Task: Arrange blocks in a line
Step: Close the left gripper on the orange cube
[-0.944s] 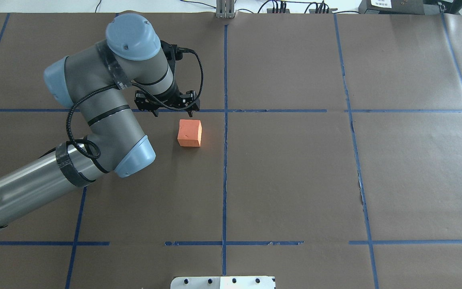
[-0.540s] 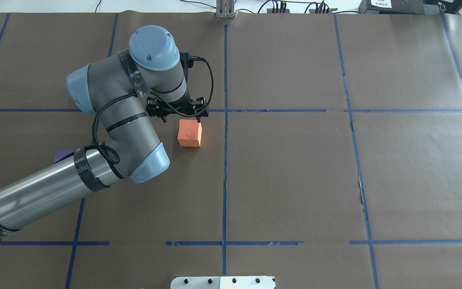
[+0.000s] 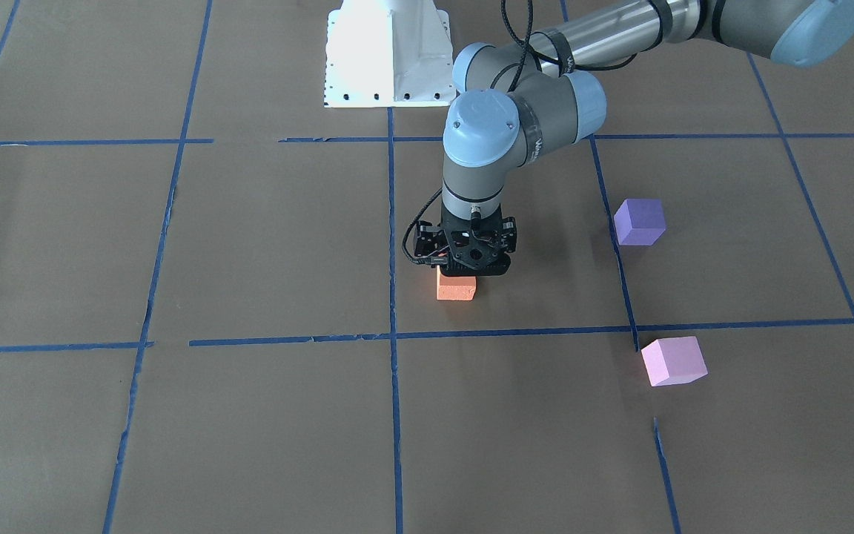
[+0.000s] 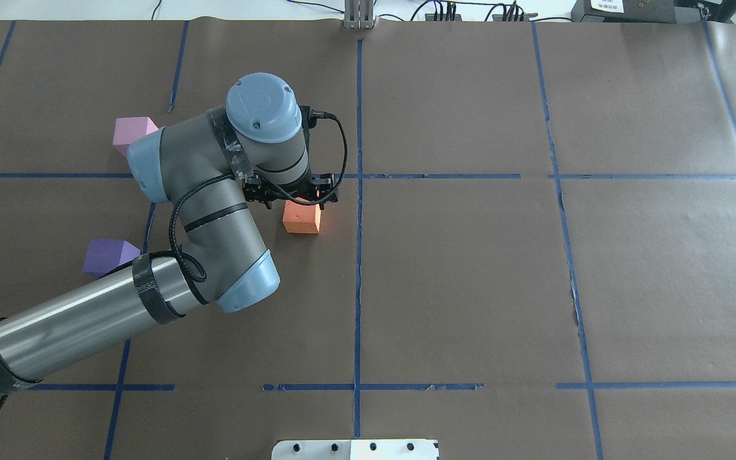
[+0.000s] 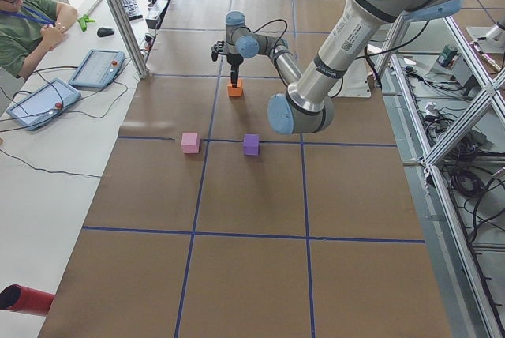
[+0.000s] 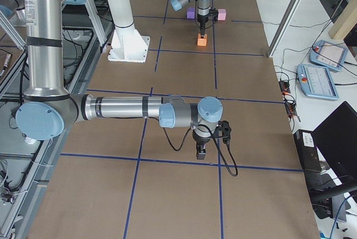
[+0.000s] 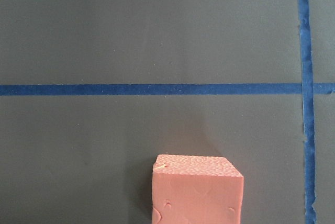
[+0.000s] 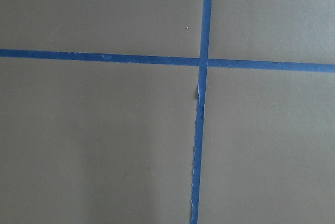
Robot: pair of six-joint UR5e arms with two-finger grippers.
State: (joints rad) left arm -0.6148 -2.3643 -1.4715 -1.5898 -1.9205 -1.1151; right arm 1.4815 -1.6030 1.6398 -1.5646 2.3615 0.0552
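The orange block [image 4: 302,219] lies just left of the centre tape line; it also shows in the front view [image 3: 457,289] and at the bottom of the left wrist view [image 7: 199,192]. My left gripper [image 4: 296,199] points straight down over the block's far part, and its jaws look open. I cannot tell whether it touches the block. The purple block [image 4: 106,255] lies to the left, half hidden by my forearm. The light pink block [image 4: 131,133] lies farther back on the left. My right gripper [image 6: 201,152] shows in the right side view, low over bare paper. I cannot tell whether it is open.
Blue tape lines [image 4: 358,275] divide the brown paper into squares. The white robot base [image 3: 386,52] stands at the near edge. An operator [image 5: 24,30] sits at a side table with tablets [image 5: 96,68] beyond the far edge.
My left arm has swung right and toward the robot. Its gripper went from behind the orange block to over it. The pink and purple blocks came out from under the arm.
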